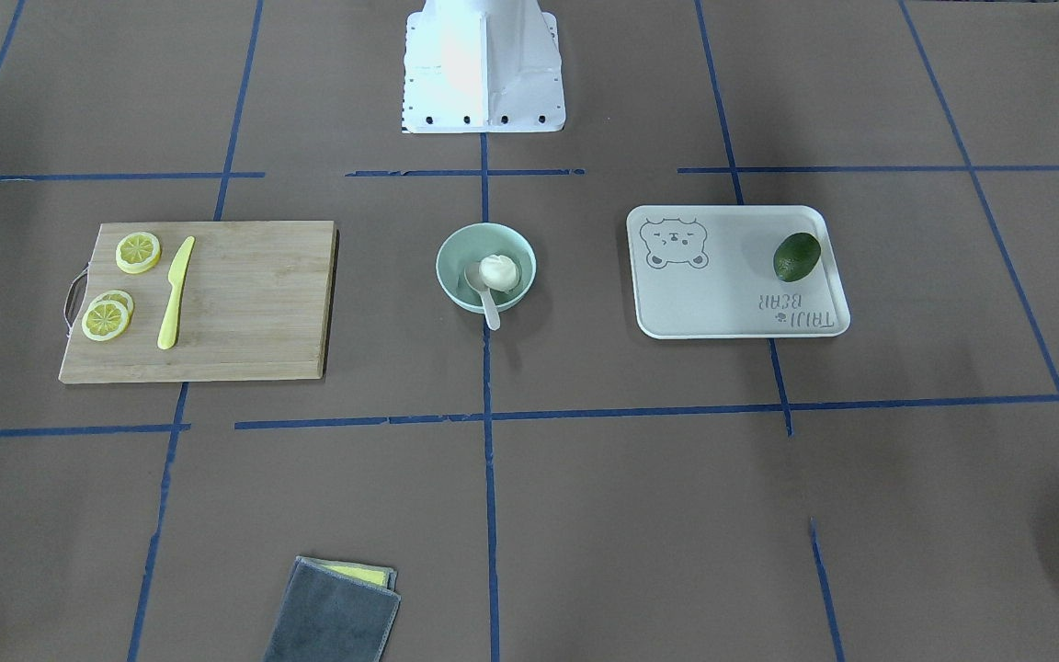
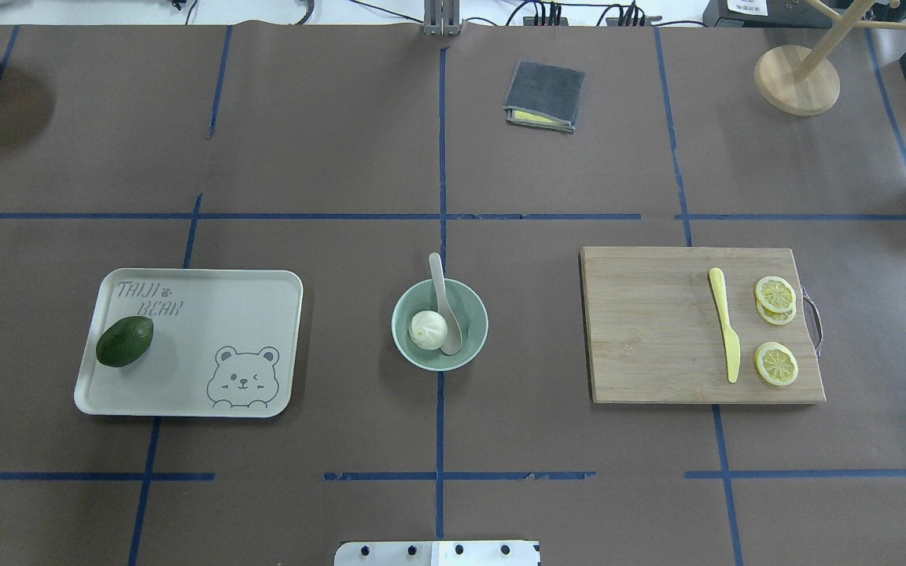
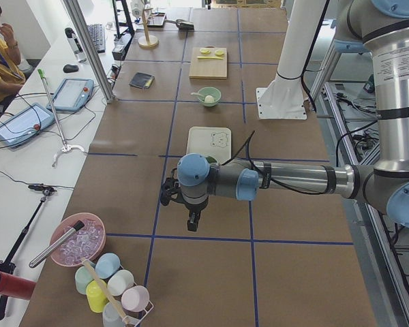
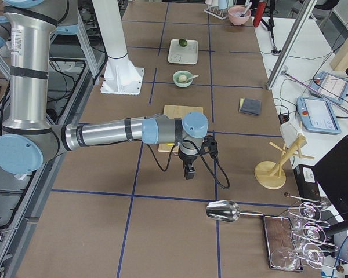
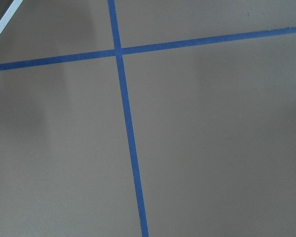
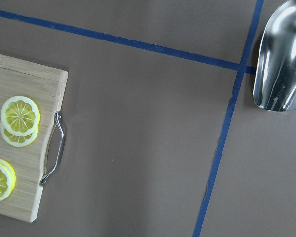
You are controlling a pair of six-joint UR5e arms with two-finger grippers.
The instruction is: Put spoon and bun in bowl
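Spoon (image 2: 443, 303), bun (image 2: 426, 328) in bowl (image 2: 442, 358); side views alone show left end effector (image 3: 193, 222), right end effector (image 4: 189, 172); both wide open.

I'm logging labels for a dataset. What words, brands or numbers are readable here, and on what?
"TAIJI BEAR", with a paw mark: printed on the pale grey rectangular plastic tray, beside a bear-face drawing.
Tablet screens on the side desk: too small to read.
No other text shows.

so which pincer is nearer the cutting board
Right. The right pincer hangs just past the handle end of the cutting board; the left pincer hovers far off on the opposite side, beyond the tray.
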